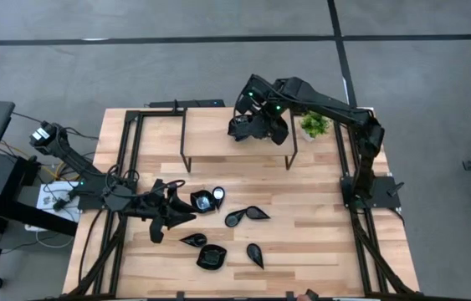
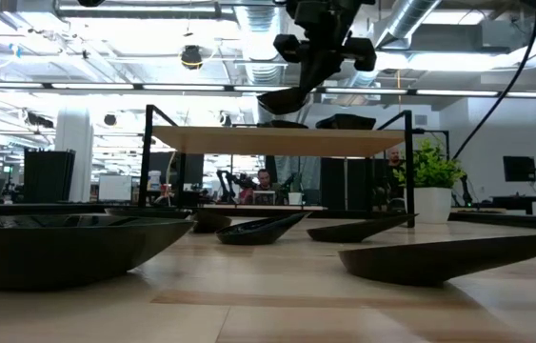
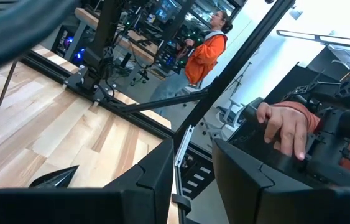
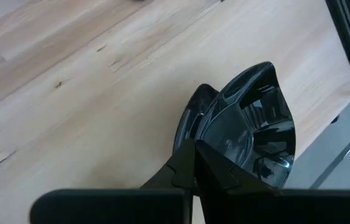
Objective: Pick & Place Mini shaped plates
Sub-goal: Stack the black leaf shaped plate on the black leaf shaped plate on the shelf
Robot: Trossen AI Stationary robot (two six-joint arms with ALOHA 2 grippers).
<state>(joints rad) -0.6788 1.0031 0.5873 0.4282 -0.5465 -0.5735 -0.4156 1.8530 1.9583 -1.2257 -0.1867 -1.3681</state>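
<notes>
R arm reaches over wooden shelf (image 1: 239,146), right end effector (image 4: 194,149) clamped on glossy black teardrop plate (image 4: 249,134); L arm high over tabletop (image 1: 319,234), left end effector (image 1: 186,219) half-open, empty.

A small potted plant (image 1: 314,125) stands on the wooden table (image 1: 319,234) beside a raised shelf (image 1: 218,144)

Right tool (image 4: 194,155) clamped, raised; left tool (image 1: 186,209) raised, parted.
</notes>
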